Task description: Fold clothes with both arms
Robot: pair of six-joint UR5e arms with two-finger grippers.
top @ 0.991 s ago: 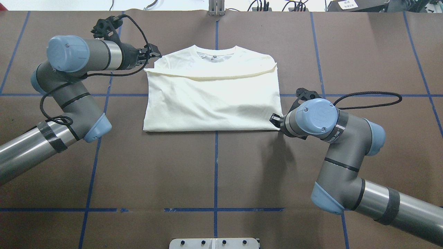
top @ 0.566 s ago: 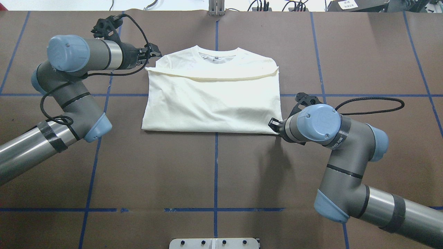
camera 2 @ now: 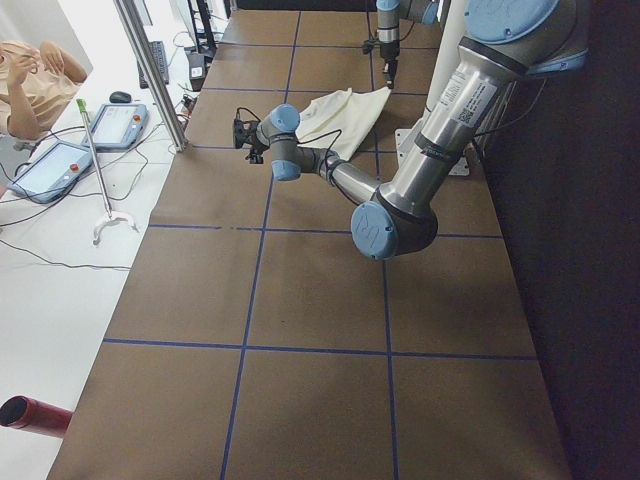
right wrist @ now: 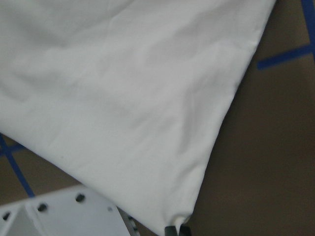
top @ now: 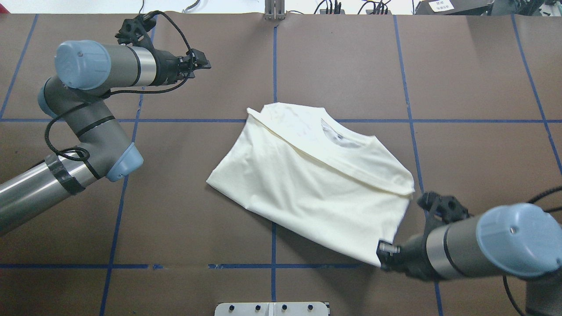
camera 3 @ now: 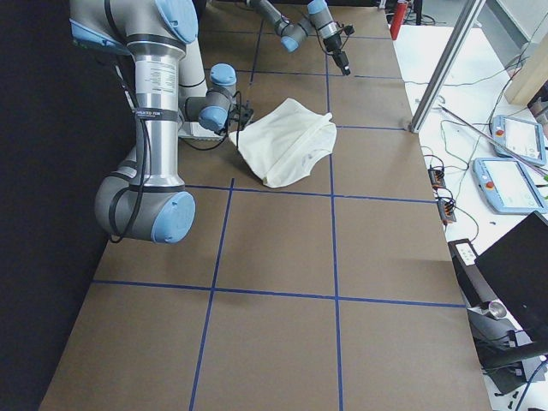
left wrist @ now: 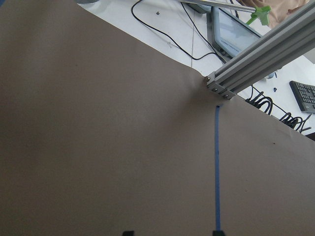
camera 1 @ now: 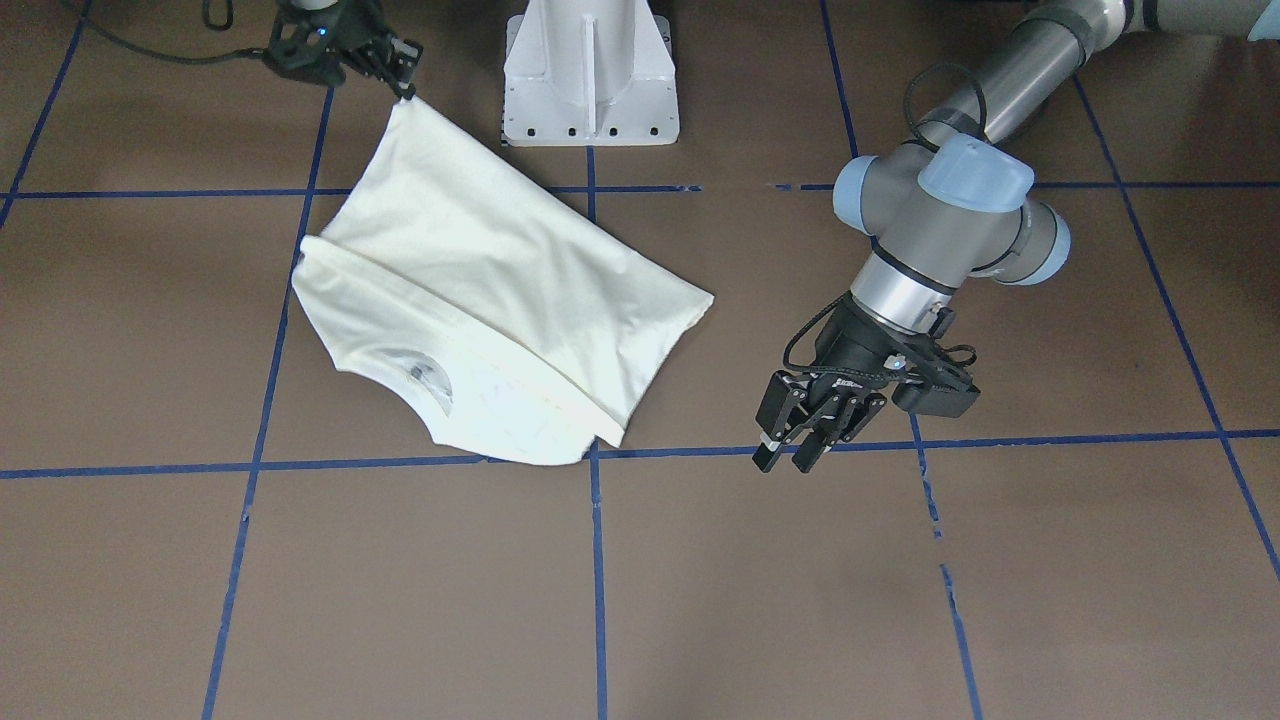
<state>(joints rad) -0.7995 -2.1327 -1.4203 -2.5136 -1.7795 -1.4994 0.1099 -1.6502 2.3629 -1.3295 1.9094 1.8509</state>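
The right gripper (top: pixel 383 254) pinches a corner of the folded shirt (top: pixel 316 188), which lies skewed on the table (top: pixel 175 219). The left gripper (camera 1: pixel 790 455) hangs open, empty, well apart. A one-corner pull may undo the fold.

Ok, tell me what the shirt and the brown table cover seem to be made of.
T-shirt: soft cloth, probably cotton knit, matte cream; it drapes, creases and folds limply.
Table cover: matte brown sheet, perhaps paper or thin card; it lies flat, shows no gloss and looks thin at its far edge. The look alone does not settle it.
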